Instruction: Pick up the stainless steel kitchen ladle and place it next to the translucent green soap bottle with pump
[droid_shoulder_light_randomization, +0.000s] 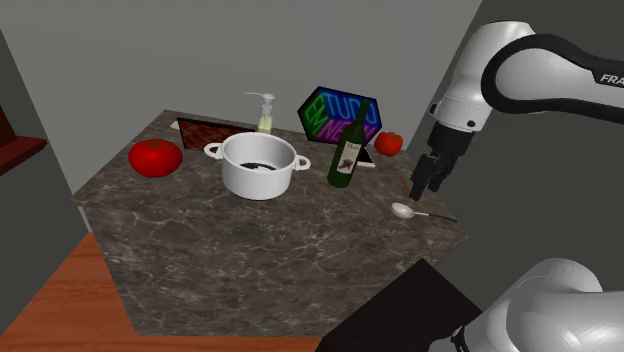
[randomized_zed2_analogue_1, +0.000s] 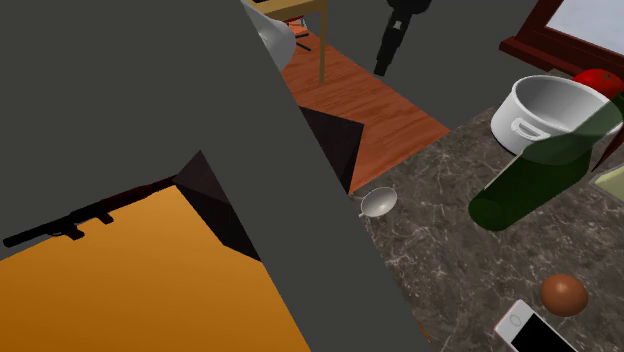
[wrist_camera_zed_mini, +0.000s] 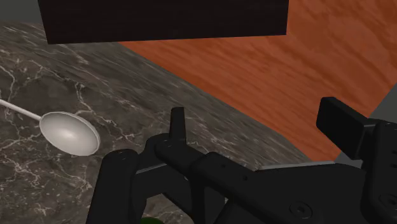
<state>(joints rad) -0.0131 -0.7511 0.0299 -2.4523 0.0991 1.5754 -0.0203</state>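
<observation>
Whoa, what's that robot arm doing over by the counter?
The white arm is after the ladle. Its black tool hangs over the counter close to the ladle, open and holding nothing. The ladle lies flat near the counter's edge, not yet picked up. The soap bottle it should end up beside stands at the far side, behind the white pot.

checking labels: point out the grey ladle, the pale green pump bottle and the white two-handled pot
grey ladle (droid_shoulder_light_randomization: 403, 210), shoulder view, its bowl
pale green pump bottle (droid_shoulder_light_randomization: 265, 122), shoulder view, its body
white two-handled pot (droid_shoulder_light_randomization: 256, 182), shoulder view, front wall
</observation>
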